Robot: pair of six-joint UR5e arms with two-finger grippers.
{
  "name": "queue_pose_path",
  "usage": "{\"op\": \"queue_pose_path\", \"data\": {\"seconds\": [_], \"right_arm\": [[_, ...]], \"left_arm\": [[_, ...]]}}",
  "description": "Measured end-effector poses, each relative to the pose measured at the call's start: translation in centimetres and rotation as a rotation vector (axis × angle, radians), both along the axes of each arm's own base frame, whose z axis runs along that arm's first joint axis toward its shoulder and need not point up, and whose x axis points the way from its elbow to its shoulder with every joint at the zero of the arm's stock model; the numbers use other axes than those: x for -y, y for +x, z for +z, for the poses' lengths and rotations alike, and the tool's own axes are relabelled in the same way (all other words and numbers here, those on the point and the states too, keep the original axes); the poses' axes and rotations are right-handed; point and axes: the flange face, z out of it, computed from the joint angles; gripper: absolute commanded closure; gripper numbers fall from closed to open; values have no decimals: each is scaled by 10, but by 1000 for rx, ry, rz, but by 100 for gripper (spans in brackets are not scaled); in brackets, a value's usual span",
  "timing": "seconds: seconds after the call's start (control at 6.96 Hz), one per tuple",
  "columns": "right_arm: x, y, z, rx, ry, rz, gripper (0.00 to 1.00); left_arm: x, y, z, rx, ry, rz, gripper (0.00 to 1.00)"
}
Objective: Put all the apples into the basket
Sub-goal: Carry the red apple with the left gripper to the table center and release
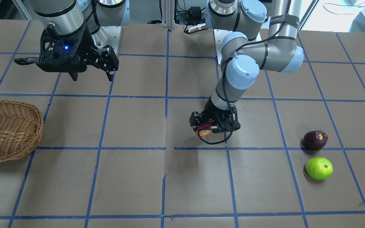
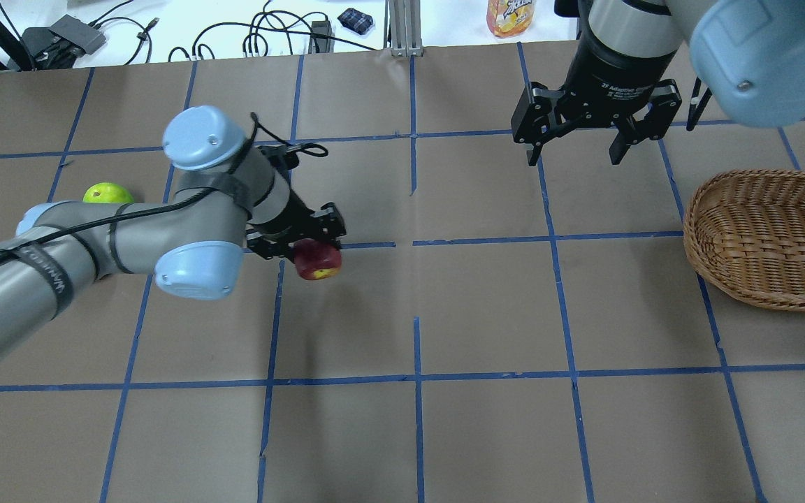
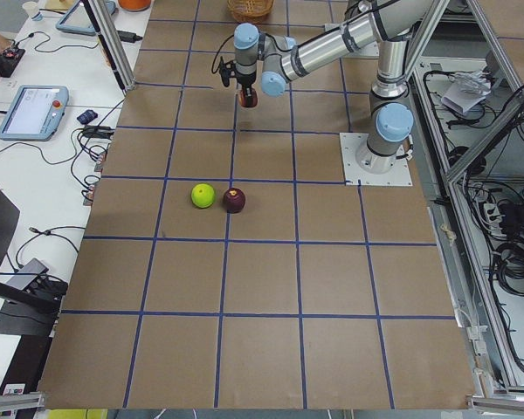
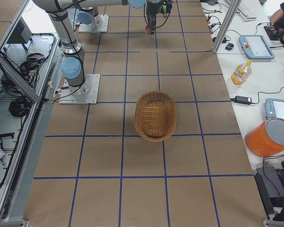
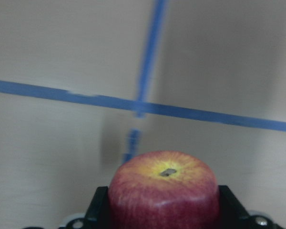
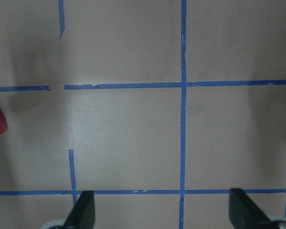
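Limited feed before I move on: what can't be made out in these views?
Purple apple: overhead view, hidden by the left arm.
Basket: front-facing and overhead views, cut off by frame edges.
Left gripper: left wrist view, fingers mostly cut by bottom edge, behind red apple.

The basket [image 1: 11,142] is wicker, the green apple [image 1: 319,168] glossy.

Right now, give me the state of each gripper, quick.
Left gripper: closed, holding the red apple.
Right gripper: open, holding nothing.
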Motion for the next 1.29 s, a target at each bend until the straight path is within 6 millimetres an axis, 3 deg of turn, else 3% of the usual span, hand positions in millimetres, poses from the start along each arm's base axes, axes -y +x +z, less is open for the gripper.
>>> {"op": "queue_pose_path", "data": {"seconds": [0.14,0.29,0.43,0.72,0.86,1.15,1.29], "right_arm": [[0,0,0,0,0,0,0],[0,0,0,0,0,0,0],[0,0,0,0,0,0,0],[0,0,0,0,0,0,0],[0,0,0,0,0,0,0],[1,1,-1,0,1,-3,0],[4,3,-4,-2,6,-10,0]], "left_arm": [[-1,-47,1,-3,4,17,90],[-1,-76,-9,0,4,14,75],[3,-91,-22,0,-4,7,3],[9,-101,-46,-4,-12,11,0],[13,-103,-47,-15,-29,31,0],[24,-88,-19,-31,-91,27,0],[34,-57,-1,-19,-106,-11,0]]}}
